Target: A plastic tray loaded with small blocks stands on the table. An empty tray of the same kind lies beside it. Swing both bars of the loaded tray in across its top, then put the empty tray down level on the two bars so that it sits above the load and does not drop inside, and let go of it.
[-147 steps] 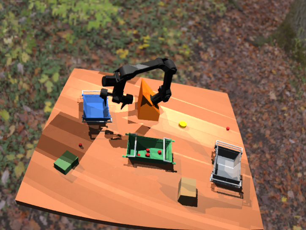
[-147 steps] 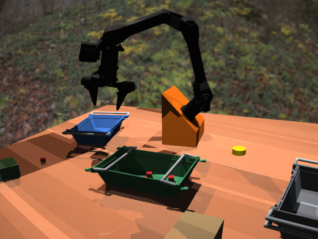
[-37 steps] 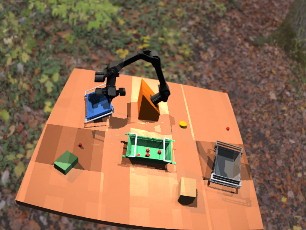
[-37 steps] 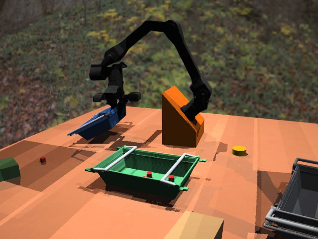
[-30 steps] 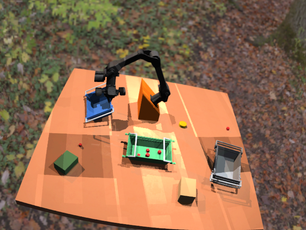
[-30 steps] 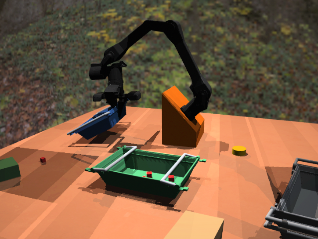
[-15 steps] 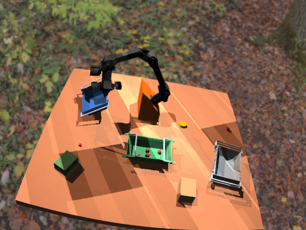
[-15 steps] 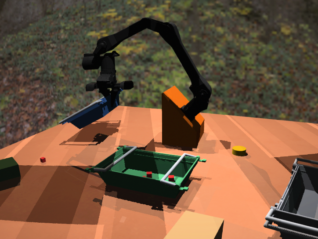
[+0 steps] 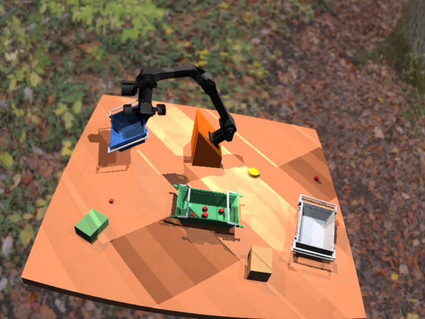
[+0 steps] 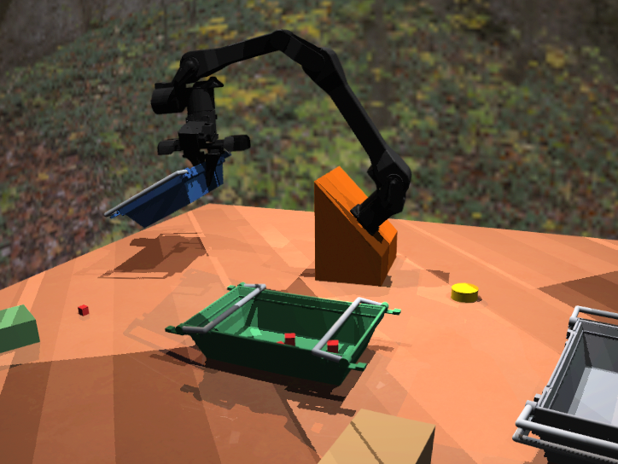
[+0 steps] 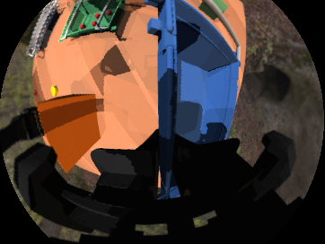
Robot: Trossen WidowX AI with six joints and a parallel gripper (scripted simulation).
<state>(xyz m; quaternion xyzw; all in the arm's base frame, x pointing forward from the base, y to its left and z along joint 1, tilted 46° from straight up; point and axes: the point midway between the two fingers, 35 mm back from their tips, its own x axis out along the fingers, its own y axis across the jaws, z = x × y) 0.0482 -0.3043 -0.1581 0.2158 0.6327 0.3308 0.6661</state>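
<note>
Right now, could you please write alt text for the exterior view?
The gripper holds a blue tray by one wall, tilted, in the air above the table. In front stands a green tray holding red blocks, both bars swung in across its top.
</note>
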